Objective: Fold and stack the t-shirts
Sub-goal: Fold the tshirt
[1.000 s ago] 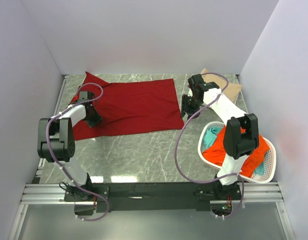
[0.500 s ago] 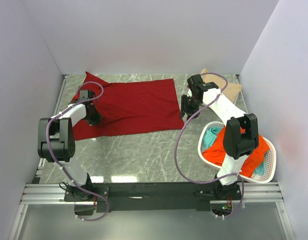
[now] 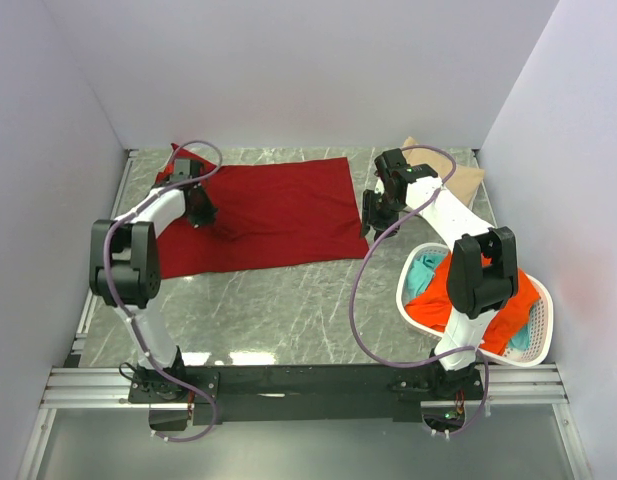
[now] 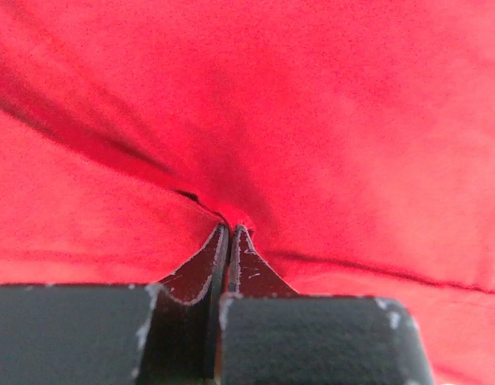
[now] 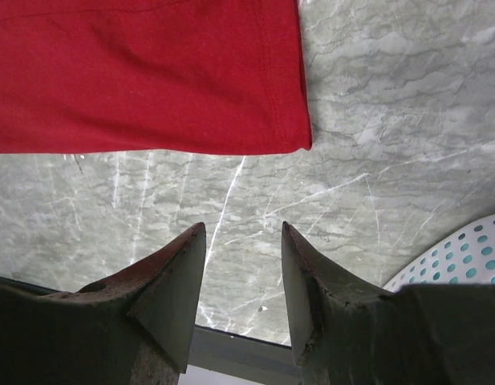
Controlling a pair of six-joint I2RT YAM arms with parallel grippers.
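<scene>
A dark red t-shirt [image 3: 278,210] lies spread across the back of the marble table. My left gripper [image 3: 200,206] is over the shirt's left part. In the left wrist view its jaws [image 4: 231,229] are shut on a pinched ridge of the red cloth [image 4: 327,120]. My right gripper [image 3: 373,214] hovers open just off the shirt's right edge. The right wrist view shows bare marble between its fingers [image 5: 243,233] and the shirt's corner [image 5: 151,80] beyond them. A tan t-shirt [image 3: 468,180] lies folded at the back right. Orange-red [image 3: 450,300] and teal [image 3: 422,270] t-shirts fill the basket.
The white oval laundry basket [image 3: 543,335] stands at the right, beside the right arm's base; its perforated rim [image 5: 464,257] shows in the right wrist view. White walls close in the table on three sides. A metal rail runs along the near edge.
My left gripper closed on the red cloth and moved toward the back and right, dragging the shirt's left side inward. The right arm has not moved.
</scene>
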